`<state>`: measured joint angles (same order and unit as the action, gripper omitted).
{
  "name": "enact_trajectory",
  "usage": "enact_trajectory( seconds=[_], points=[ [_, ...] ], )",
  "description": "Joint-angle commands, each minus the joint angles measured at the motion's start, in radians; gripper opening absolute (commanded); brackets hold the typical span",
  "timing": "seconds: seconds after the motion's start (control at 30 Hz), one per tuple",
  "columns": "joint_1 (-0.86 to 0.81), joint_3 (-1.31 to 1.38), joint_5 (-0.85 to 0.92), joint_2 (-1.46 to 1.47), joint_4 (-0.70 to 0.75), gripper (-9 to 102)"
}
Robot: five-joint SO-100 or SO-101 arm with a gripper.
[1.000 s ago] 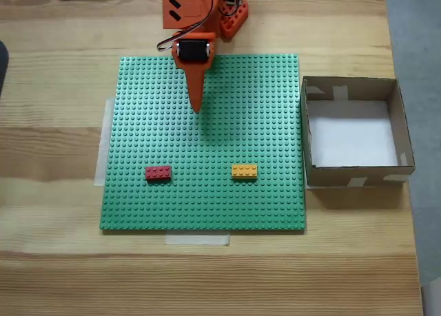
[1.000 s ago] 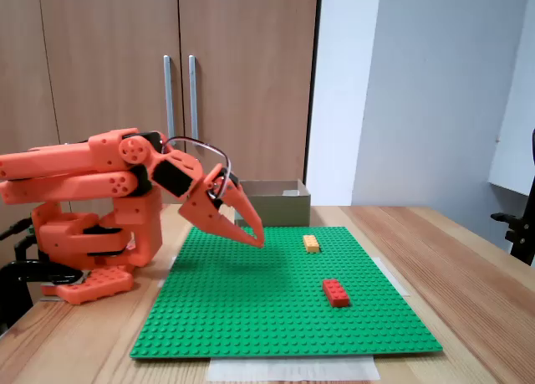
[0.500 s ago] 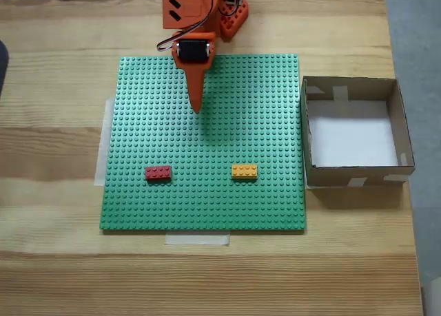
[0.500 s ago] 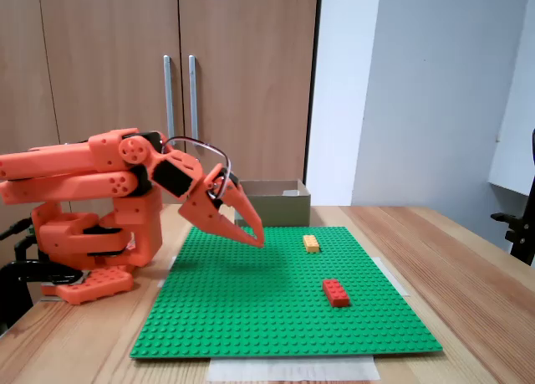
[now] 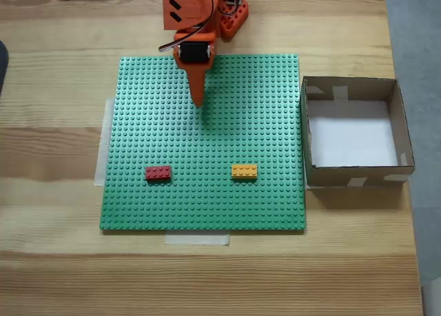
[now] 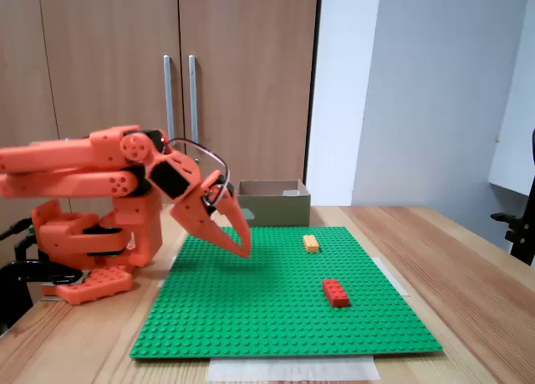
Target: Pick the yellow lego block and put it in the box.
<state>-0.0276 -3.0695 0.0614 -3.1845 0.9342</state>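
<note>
- Yellow-orange against green, the yellow lego block (image 5: 244, 171) lies flat on the green baseplate (image 5: 138, 199), untouched; in the side-on fixed view it shows toward the baseplate's far side (image 6: 311, 243).
- Relative to the baseplate, the block sits in the half nearer the box (image 5: 400, 123), toward the edge farthest from the arm's base, as the top-down fixed view shows it.
- A red brick (image 5: 158, 173) of equal size lies on the baseplate too, well apart from the yellow one, on the side away from the box.
- The box stands on the wooden counter (image 5: 55, 261) just beside the baseplate's right edge in the top-down fixed view; its white bottom is bare, so nothing has been delivered.
- The orange end effector (image 5: 198, 102) hangs over the part of the baseplate nearest the arm's base, well apart from the block; in the side-on fixed view (image 6: 242, 248) its tips point down, just above the studs.
- Its fingers look pressed together and hold nothing.
- Judged from this, the task is barely begun: reaching, opening, grasping, lifting, carrying to the box and releasing all remain.
</note>
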Motion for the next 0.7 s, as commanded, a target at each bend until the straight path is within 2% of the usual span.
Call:
enact_trajectory(
  seconds=[0.0, 0.67],
  points=[
    [-0.002, 0.124, -0.005, 0.067, 0.051, -1],
    [0.009, 0.847, 0.015, 0.67, 0.353, -1]
  ],
)
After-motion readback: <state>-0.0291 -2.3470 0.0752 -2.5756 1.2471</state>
